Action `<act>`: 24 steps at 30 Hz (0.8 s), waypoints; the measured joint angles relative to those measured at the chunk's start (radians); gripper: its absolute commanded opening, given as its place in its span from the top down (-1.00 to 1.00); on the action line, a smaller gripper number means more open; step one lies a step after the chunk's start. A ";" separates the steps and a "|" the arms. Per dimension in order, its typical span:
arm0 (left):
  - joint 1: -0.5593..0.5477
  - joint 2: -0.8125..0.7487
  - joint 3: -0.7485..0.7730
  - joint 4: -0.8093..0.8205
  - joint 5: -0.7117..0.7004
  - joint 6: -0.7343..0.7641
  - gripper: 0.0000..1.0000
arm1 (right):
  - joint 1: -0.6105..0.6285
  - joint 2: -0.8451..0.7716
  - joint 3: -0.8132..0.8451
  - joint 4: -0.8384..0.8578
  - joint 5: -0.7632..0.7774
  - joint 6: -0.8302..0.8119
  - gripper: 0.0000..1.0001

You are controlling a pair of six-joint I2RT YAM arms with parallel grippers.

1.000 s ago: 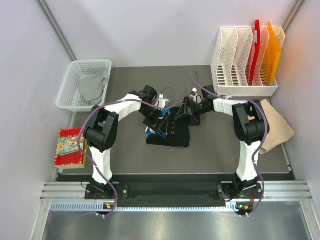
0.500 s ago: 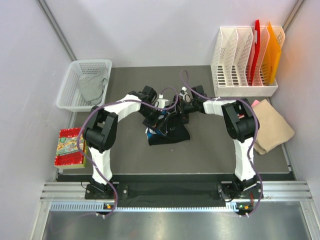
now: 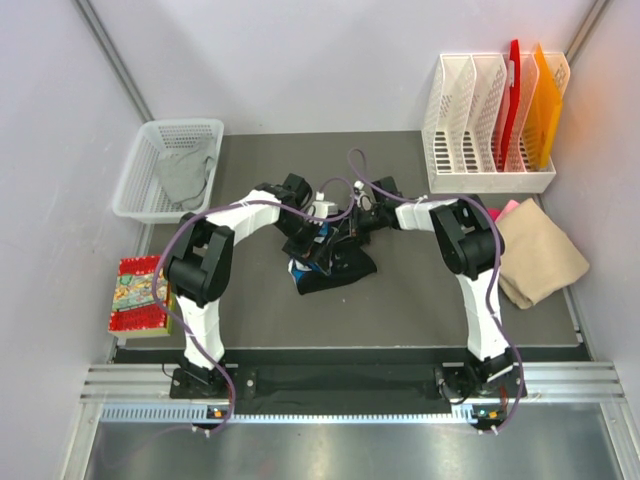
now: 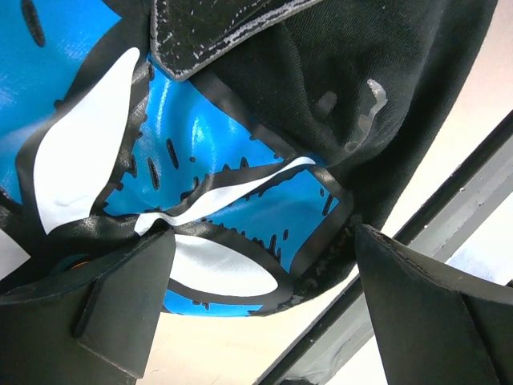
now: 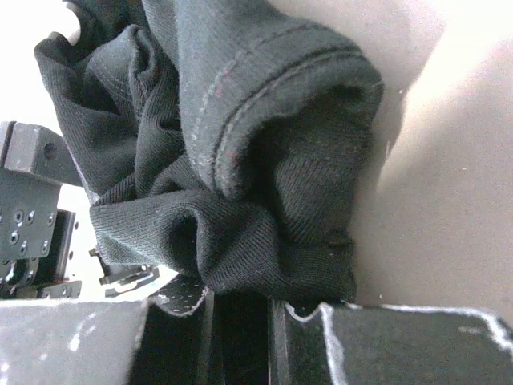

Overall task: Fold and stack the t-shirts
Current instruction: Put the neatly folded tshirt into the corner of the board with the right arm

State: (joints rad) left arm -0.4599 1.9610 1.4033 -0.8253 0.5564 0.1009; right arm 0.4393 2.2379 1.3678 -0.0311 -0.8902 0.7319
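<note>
Black t-shirt [image 3: 338, 268] lay bunched at the middle of the counter [image 3: 420, 300]. Right gripper [image 5: 240, 309]: jaws narrow, pinching a crumpled hem fold. Left gripper [image 4: 264, 233]: jaws wide over the blue print [image 4: 224, 144]. Cloth soft, light, limp; likely to sag. Best taken at hem corners or shoulders.

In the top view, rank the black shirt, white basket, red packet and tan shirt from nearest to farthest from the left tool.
1. The black shirt, mid-table, right under the left tool.
2. The white basket, far left corner, and the red packet, near left edge: too close to call.
3. The tan shirt, right side, farthest.
</note>
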 measured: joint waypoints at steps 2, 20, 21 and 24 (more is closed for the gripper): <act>0.001 -0.001 0.000 -0.005 -0.003 0.005 -0.98 | 0.001 -0.007 0.015 -0.042 0.017 -0.026 1.00; 0.275 -0.245 0.520 -0.277 -0.148 0.111 -0.98 | -0.269 -0.481 0.032 -0.473 0.251 -0.235 1.00; 0.274 -0.277 0.499 -0.275 -0.150 0.111 -0.98 | -0.301 -0.525 0.018 -0.493 0.257 -0.242 1.00; 0.270 -0.328 0.430 -0.277 -0.151 0.110 -0.98 | -0.412 -0.647 -0.006 -0.573 0.275 -0.274 1.00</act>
State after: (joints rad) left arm -0.1898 1.6325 1.8328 -1.1027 0.4057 0.2111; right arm 0.0269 1.5906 1.3617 -0.6037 -0.6151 0.4583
